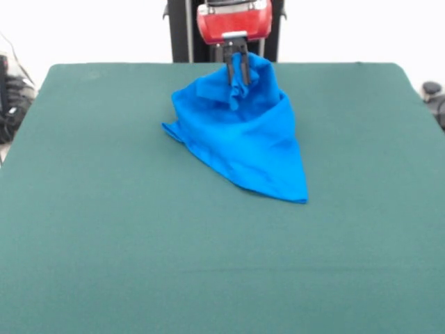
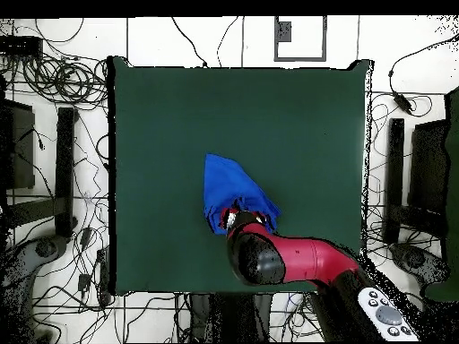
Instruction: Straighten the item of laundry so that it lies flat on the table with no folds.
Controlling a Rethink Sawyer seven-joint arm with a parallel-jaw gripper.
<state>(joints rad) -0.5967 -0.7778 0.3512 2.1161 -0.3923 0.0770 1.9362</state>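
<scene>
From the front, we see the gripper [image 1: 237, 72] coming down from the red end of the arm [image 1: 233, 21] with its two dark fingers [image 1: 230, 70] pinched on a bunch of cloth at the top of the blue T-shirt [image 1: 247, 136]. The shirt hangs from that pinch like a tent: its top is lifted off the table [image 1: 104, 223], and the rest fans down and outward to rest on the green surface. One lower corner comes to a point toward the near right, and a shorter corner sticks out to the left. The fabric is gathered and creased near the grip and smoother lower down. The shirt sits in the far middle part of the table, with bare green all around it.

From overhead, we see the shirt [image 2: 222, 186] a little below the middle of the table [image 2: 296, 116], narrowing to a point toward the top of the picture. The red and black arm [image 2: 296, 258] reaches in from the lower right and covers the lower end of the shirt, so the gripper's fingers are hidden here. Cables [image 2: 54, 76] lie on the floor around the table, and a grey and white button panel on the arm shows at the lower right.
</scene>
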